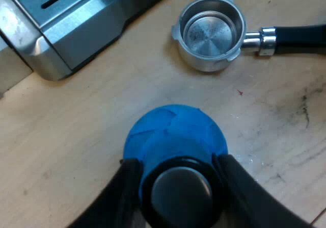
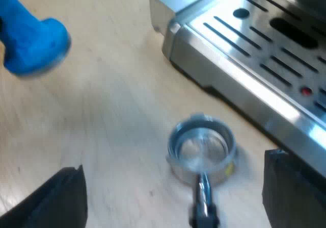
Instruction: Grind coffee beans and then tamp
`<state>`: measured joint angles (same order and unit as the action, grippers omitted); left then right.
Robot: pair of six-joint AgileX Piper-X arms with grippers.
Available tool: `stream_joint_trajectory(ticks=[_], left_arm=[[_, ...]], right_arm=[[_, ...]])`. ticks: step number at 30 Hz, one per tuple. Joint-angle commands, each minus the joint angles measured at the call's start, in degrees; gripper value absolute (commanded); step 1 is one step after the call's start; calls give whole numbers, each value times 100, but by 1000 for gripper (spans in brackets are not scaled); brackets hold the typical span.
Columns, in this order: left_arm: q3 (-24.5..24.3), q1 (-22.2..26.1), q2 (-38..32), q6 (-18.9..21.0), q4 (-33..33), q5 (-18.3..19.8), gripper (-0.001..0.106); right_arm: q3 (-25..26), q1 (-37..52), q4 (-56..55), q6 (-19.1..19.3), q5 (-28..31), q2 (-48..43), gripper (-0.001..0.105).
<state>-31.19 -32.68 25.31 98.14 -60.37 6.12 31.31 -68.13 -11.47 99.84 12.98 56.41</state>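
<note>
Left wrist view: the left gripper (image 1: 175,172) has its fingers closed on the blue tamper (image 1: 175,131) with the wooden table (image 1: 76,136) beneath. Past it the holder (image 1: 211,31) lies loose on the table, its basket empty, near the machine (image 1: 66,24) and its tray. Right wrist view: the right gripper (image 2: 178,197) hangs with jaws spread wide, holding nothing, on either side of the holder's handle (image 2: 204,207), with the basket just beyond, then the machine, and the tamper well apart.
</note>
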Motion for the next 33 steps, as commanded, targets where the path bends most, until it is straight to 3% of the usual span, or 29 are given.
stream_joint_trajectory(ticks=[1, 6, 11, 15, 17, 22, 26, 33], left_arm=[[-4, -10, -29, 63, 22, 62, 0], [-4, -10, -29, 63, 109, 125, 0], [-4, -10, -29, 63, 154, 180, 0], [-4, -10, -29, 63, 153, 180, 0], [-4, -10, -29, 63, 153, 180, 0], [-4, -10, -29, 63, 153, 180, 0], [-4, -10, -29, 51, 153, 180, 0], [-4, -10, -29, 52, 235, 180, 0]], right_arm=[[12, -12, -578, 25, 7, -380, 71], [12, -12, -1497, -116, 100, -894, 71], [-219, -12, -1659, -240, 783, -1138, 71], [-453, -12, -1616, -299, 906, -1304, 71], [-769, -12, -1354, -558, 906, -1467, 71], [-1231, -12, -340, -558, 845, -1568, 71], [-1655, -12, 792, -434, 388, -1568, 71], [-2006, -12, 997, -399, 125, -1568, 71]])
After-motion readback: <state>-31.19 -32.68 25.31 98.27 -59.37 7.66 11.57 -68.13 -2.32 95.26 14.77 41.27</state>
